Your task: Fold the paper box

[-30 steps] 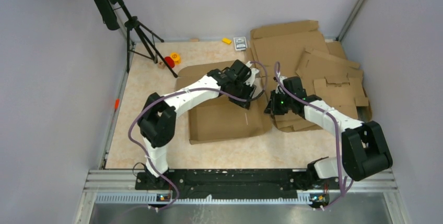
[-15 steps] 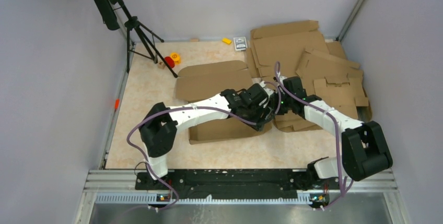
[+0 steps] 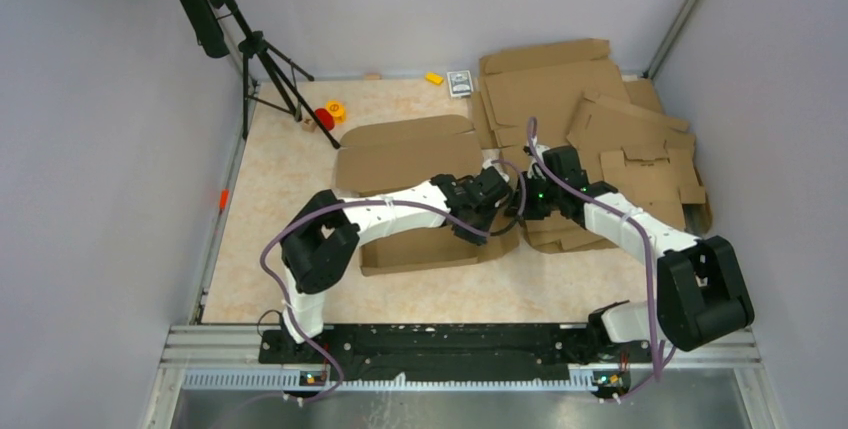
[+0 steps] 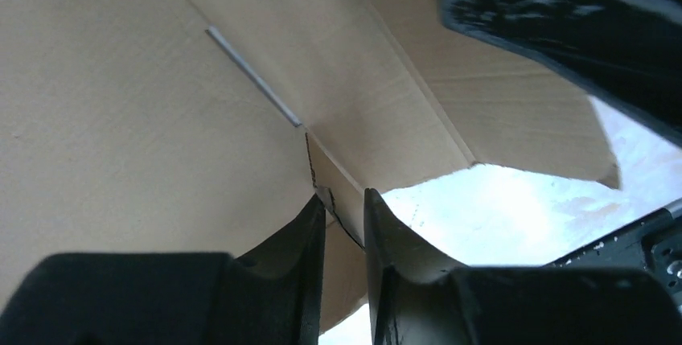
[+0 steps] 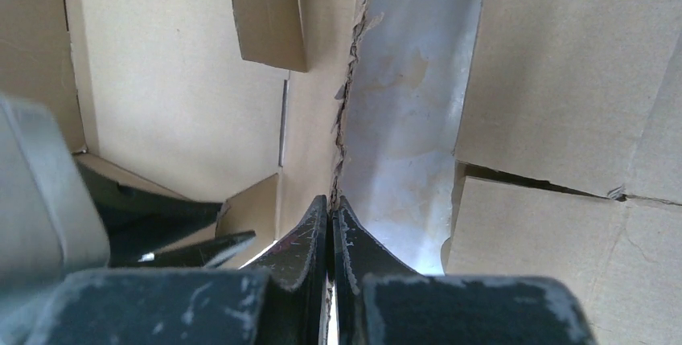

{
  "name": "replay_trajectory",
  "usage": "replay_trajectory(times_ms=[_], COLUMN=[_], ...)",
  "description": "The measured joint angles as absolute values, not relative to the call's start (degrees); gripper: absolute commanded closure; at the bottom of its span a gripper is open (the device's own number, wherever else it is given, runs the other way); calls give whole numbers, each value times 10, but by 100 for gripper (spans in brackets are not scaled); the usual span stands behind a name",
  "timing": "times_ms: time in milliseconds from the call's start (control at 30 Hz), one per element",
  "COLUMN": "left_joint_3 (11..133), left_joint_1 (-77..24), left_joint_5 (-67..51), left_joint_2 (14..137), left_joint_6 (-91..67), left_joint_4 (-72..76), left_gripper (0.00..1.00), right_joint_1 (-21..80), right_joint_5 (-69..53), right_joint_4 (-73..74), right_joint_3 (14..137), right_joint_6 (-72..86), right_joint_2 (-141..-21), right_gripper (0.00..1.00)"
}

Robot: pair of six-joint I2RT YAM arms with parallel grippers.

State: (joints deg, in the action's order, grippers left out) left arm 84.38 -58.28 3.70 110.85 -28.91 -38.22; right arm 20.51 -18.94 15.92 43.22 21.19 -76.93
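The paper box (image 3: 420, 239) is a large brown cardboard piece in mid-table, with its back flap (image 3: 400, 154) lying flat behind it. My left gripper (image 3: 493, 217) is inside the box's right end. In the left wrist view its jaws (image 4: 344, 210) stand a narrow gap apart with a small corner flap (image 4: 342, 188) slanting between the fingers. My right gripper (image 3: 520, 204) is just right of it, at the box's right wall. In the right wrist view this gripper (image 5: 331, 207) is shut on the wall's ragged upper edge (image 5: 347, 80), with the box's inside (image 5: 177, 80) to the left.
A pile of other cardboard blanks (image 3: 600, 119) fills the back right and reaches my right arm. A black tripod (image 3: 265, 59) stands at the back left, near small red (image 3: 325, 117) and yellow (image 3: 336, 107) objects. A yellow piece (image 3: 433, 78) and a small card (image 3: 460, 82) lie by the back wall.
My left arm swung from the box's back right down to its right end, beside the right gripper. Its jaws narrowed around the corner flap. The right gripper kept its grip and place.
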Motion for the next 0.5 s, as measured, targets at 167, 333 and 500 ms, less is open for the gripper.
replay_trajectory(times_ms=[167,333,500], left_joint_3=[796,763,710], left_joint_1=[-559,-544,-507], left_joint_5=[33,29,-15], left_joint_2=[1087,1057,975], left_joint_6=[-309,-319,-313], left_joint_4=[-357,-336,-324], left_gripper=[43,34,24], right_joint_1=[208,212,213], right_joint_5=[-194,-194,-191], right_joint_4=[167,183,192], right_joint_3=[437,459,463], right_joint_6=[212,209,205], right_joint_2=[-768,-766,-765], right_gripper=[100,100,100])
